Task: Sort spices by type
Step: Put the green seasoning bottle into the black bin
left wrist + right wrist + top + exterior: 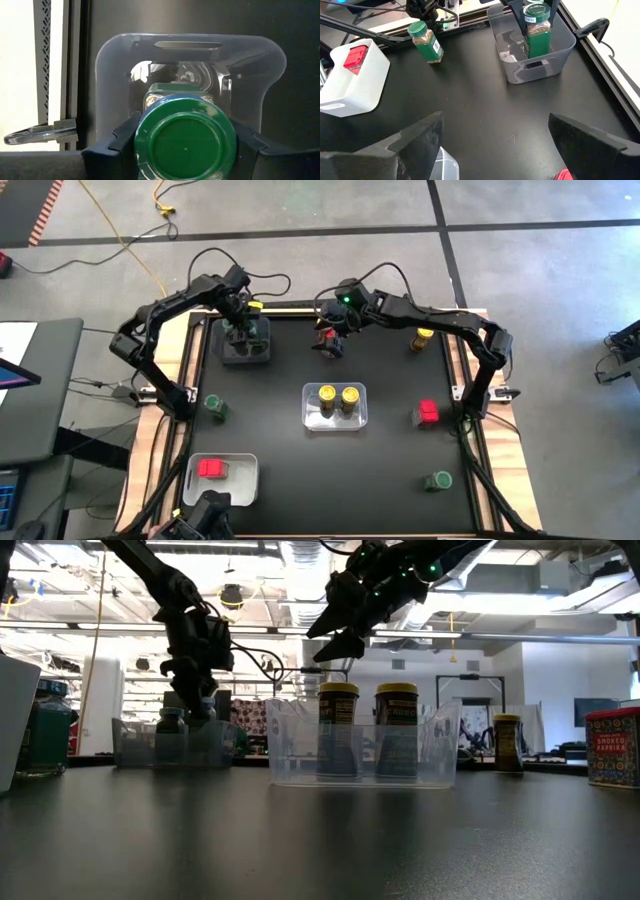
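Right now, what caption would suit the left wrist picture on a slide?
The left hand holds a round green-lidded spice jar over a clear grey plastic bin on the black table.

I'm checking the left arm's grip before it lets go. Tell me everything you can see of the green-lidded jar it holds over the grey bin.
The round dark-green-lidded spice jar has a smooth plastic-looking lid, a clear body showing brownish-green spice, and a green label. It stands upright, clamped at the lid between the fingers of the left claw, lowered partly inside the translucent grey rectangular bin at the table's far left. Whether its base touches the bin's floor cannot be told. No other jar touches it.
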Action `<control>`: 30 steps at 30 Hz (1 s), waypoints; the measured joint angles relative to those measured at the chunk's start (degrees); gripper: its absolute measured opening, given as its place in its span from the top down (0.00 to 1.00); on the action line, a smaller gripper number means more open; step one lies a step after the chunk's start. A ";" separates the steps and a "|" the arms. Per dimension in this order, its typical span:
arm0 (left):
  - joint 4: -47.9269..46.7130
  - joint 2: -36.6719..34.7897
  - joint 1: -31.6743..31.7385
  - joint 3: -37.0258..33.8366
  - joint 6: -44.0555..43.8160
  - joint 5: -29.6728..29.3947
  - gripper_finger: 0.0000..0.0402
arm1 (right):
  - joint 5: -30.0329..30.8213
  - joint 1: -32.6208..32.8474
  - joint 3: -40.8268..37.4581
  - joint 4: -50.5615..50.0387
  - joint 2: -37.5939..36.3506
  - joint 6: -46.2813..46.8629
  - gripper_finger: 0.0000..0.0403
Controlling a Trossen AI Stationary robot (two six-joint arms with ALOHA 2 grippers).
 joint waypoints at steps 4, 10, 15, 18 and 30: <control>0.37 0.00 0.00 0.00 0.00 -0.04 0.52 | -0.01 0.00 0.00 0.17 0.00 0.00 0.04; -0.15 2.31 0.26 -0.02 -1.42 -0.53 0.52 | -0.01 0.00 0.00 0.26 0.00 0.00 0.04; 0.69 3.17 -0.20 -0.02 -2.91 -0.59 0.52 | -0.01 0.00 0.00 0.20 0.00 0.00 0.04; 0.80 3.17 -0.42 0.11 -1.93 -1.25 0.52 | -0.01 0.02 0.00 0.20 0.00 0.00 0.04; 2.10 3.17 -0.07 0.15 0.01 -3.34 0.50 | -0.01 0.01 0.00 0.17 0.00 0.00 0.04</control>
